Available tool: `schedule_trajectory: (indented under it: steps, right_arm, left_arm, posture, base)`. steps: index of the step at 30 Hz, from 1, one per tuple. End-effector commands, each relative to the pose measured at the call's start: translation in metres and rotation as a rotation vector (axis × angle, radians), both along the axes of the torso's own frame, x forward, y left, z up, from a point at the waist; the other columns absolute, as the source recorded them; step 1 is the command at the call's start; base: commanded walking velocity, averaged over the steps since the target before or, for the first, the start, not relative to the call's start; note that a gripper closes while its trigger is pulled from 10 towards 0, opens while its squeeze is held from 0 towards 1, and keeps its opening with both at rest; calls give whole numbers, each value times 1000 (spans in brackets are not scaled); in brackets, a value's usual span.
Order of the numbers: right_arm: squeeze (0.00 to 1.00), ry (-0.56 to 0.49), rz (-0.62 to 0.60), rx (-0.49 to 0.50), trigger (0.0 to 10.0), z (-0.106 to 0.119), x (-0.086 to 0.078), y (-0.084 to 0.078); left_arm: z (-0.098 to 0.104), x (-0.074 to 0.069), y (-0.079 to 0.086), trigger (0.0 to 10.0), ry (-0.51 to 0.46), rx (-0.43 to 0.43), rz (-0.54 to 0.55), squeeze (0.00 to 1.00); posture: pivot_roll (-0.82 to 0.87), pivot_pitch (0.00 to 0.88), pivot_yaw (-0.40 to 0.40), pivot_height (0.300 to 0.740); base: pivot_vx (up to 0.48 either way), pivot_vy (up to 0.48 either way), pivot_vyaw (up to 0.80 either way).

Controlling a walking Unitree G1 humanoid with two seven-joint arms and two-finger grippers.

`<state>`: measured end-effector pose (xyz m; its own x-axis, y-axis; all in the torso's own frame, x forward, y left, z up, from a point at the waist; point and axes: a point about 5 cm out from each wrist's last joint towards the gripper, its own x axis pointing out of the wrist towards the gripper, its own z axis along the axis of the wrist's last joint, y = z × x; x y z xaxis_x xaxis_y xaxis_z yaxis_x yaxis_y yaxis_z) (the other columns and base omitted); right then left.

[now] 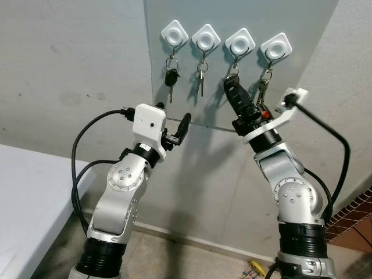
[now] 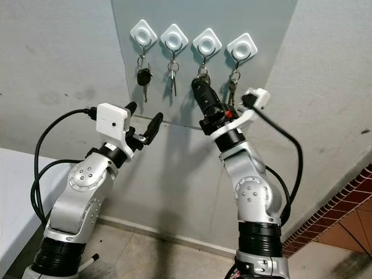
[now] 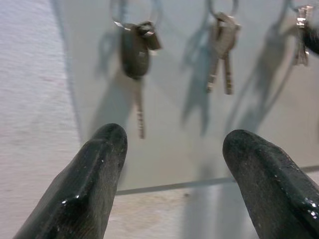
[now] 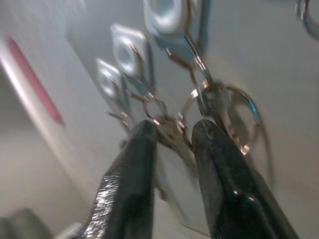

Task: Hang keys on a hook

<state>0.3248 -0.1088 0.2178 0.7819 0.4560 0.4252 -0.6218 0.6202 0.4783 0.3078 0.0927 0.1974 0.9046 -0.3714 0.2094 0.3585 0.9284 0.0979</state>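
Right gripper [image 1: 231, 81] is raised to the third hook [image 1: 240, 42] in the row of four; its black fingers [image 4: 219, 164] stand slightly apart around the key bunch [image 4: 199, 107], whose ring hangs from that hook. The wrist view is motion-blurred, so I cannot be sure whether the pads actually bear on the metal or only flank it. Left gripper [image 1: 180, 129] hovers lower, fingers spread, empty, aimed at the wall panel [image 1: 203, 110] below the first hook [image 1: 174, 34].

Risks: if the fingers pull back while snagged in the ring, the bunch could lift off the hook and drop. A sideways sweep could knock the neighbouring keys on the fourth hook [image 1: 275, 46], which hang just beside.

Materials: hooks are white glossy diamond-shaped pads, likely adhesive plastic, each with a round centre and a thin prong. Keys are thin bright metal on wire split rings; the black-headed key [image 1: 171, 78] on the first hook has a bulky head. Panel is smooth and pale grey; the surrounding wall is rougher plaster.
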Motion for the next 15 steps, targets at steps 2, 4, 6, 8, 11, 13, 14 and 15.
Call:
schedule_trajectory:
  steps: [2,4,6,8,11,13,14,15]
  right_arm:
    - [1000,-13,-17,-64,10000,-6,1,2]
    - [1000,-11,-25,-109,10000,-13,0,2]
    - [1000,-10,-31,-154,10000,-20,-1,3]
    - [1000,1,-42,-189,10000,-28,-1,3]
    - [1000,13,-57,-233,10000,-40,-1,2]
    - [1000,8,-60,-237,10000,-40,-1,2]
    - [1000,29,-66,-288,10000,-53,-2,1]
    - [1000,90,-61,-360,10000,-81,-5,-1]
  left_arm:
    - [1,2,4,10000,-8,3,32,0]
    - [-4,2,7,10000,7,-2,52,0]
    - [-9,1,10,10000,22,-3,74,0]
    - [-18,2,14,10000,49,-11,96,0]
    - [-30,1,19,10000,86,-24,125,0]
    - [-30,1,19,10000,86,-23,125,0]
    - [-43,1,25,10000,103,-10,159,0]
    - [-72,-1,34,10000,166,40,207,0]
  posture:
    - [-107,0,-17,740]
    - [-107,0,-17,740]
    - [-106,0,-16,740]
    - [-108,0,-15,740]
    - [-108,0,-15,740]
    - [-108,0,-15,740]
    - [-111,0,-13,740]
    - [-109,0,-10,740]
  base:
    - [0,0,0]
    - [0,0,0]
    - [0,0,0]
    - [0,0,0]
    - [0,0,0]
    - [0,0,0]
    - [0,0,0]
    - [0,0,0]
